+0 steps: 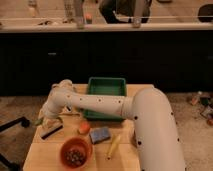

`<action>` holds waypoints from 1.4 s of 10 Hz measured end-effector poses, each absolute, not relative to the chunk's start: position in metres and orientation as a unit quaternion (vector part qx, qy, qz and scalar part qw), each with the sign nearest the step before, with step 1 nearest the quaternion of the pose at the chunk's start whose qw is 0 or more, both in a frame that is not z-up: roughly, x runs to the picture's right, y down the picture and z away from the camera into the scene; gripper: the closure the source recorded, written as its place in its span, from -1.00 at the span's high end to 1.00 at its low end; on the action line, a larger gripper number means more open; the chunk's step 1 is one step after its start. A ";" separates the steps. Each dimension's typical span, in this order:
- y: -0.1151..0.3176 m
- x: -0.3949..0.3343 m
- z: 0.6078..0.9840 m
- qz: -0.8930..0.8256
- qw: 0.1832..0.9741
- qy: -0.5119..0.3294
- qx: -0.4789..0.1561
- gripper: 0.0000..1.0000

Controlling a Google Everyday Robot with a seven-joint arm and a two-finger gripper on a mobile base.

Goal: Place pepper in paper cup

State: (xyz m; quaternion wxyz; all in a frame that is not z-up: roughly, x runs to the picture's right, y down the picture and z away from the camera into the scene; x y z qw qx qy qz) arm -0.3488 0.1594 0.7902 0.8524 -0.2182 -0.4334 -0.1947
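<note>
Jaws closed, pointing down. Gripper [47,119] low over the left edge of the wooden table [50,152], at its near-left part. Pepper [38,121] is a small green sliver just left of the gripper tip, at the table's left edge. It is touching or nearly touching the tip, and I cannot tell whether it is pinched between the closed jaws or only lying beside them. Just in front of the gripper lies a short dark bar [51,132], flat on the tabletop and angled slightly. Further right is a round orange fruit [84,128], with a blue sponge [100,134] just beside it. A long yellow item [113,146] lies diagonally near the sponge, close to the arm's bulk. At the near edge is an orange bowl [63,148] holding dark brownish bits, well apart from the pepper. A green tray [106,86] sits at the back of the table, its front part hidden behind the forearm. The white arm [95,104] runs from a thick section at lower right leftward across the tray front, bends at a rounded wrist joint and drops to the gripper. A dark counter front stands behind the table.
</note>
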 end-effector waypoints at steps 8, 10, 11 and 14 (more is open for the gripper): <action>0.159 -0.350 0.789 -0.196 0.852 -0.434 -0.218 -1.00; 0.160 -0.350 0.789 -0.196 0.852 -0.434 -0.218 -1.00; 0.159 -0.350 0.789 -0.195 0.852 -0.434 -0.218 -1.00; 0.137 -0.353 0.780 -0.198 0.850 -0.447 -0.194 -1.00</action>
